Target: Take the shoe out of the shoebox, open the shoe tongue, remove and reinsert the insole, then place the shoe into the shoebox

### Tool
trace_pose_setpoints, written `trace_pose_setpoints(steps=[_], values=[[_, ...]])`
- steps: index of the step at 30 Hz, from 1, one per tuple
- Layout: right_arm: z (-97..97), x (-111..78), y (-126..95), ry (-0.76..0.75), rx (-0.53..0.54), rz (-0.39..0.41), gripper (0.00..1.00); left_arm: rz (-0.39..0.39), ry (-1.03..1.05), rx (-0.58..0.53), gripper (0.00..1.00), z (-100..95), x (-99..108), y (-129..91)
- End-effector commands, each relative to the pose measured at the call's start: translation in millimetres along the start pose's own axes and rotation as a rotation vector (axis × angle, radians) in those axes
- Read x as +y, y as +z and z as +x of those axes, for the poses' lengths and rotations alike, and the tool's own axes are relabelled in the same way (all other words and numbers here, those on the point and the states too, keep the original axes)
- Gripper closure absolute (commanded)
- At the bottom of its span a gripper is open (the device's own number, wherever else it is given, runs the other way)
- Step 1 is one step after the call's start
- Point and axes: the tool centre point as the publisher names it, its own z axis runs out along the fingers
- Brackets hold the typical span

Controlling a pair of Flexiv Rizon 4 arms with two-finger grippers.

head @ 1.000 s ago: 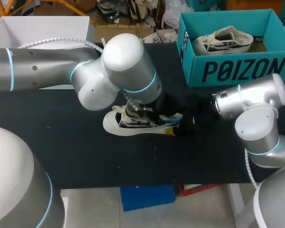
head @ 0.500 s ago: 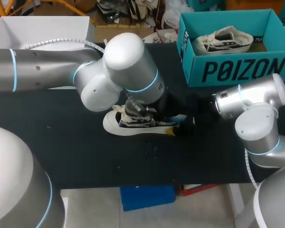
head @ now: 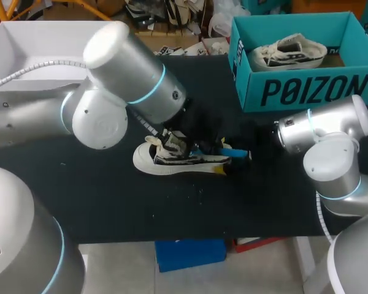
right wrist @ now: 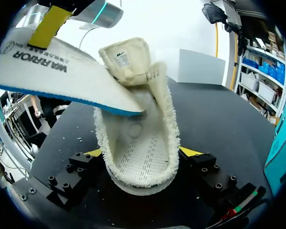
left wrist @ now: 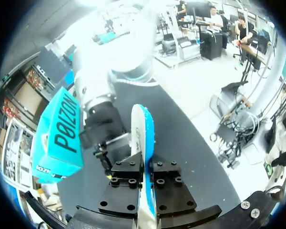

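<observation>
Near the middle of the black tabletop lies a white low-top shoe on its sole, toe toward the left of the frame. The right gripper pinches its heel end, one yellow tip against each side of the fleecy collar. The tongue stands folded up and back, so the mouth gapes.

A white insole with a blue underside slants up out of that mouth, only its front end inside the shoe. The left gripper is pressed together on the insole's other end, which stands edge-on between its black fingers.

In the upper right of the head view, past the right arm's elbow, stands the teal shoebox, open at the top. A second white shoe lies inside it on its side. A white box sits at the upper left, partly hidden behind the left arm.

The left arm's big joints cover the tabletop left of the shoe and hide its own gripper from above. A few pale crumbs dot the tabletop below the shoe.

The shoebox has large dark lettering on its front wall. The insole carries a line of dark print, and the tongue a small sewn label.
</observation>
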Motion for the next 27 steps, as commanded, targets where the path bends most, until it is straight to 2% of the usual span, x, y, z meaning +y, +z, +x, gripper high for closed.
trace_pose_setpoints(steps=[1, 6, 11, 27], values=[[-1.0, -2.6, 1.9, 0.002, 0.0, 0.001, 1.0, 0.164, -0.013, -0.011, 1.0, 1.8, -16.0, -30.4], [-1.0, -2.6, 1.9, 0.002, 0.0, 0.001, 1.0, 0.409, -0.067, -0.018, 1.0, -2.9, -45.5, -57.4], [-1.0, -2.6, 1.9, 0.002, 0.0, 0.001, 1.0, 0.611, -0.067, 0.011, 1.0, -11.2, -60.6, -93.5], [-1.0, -2.6, 1.9, 0.002, 0.0, 0.001, 1.0, 0.611, -0.067, 0.011, 1.0, -11.2, -60.6, -93.5]])
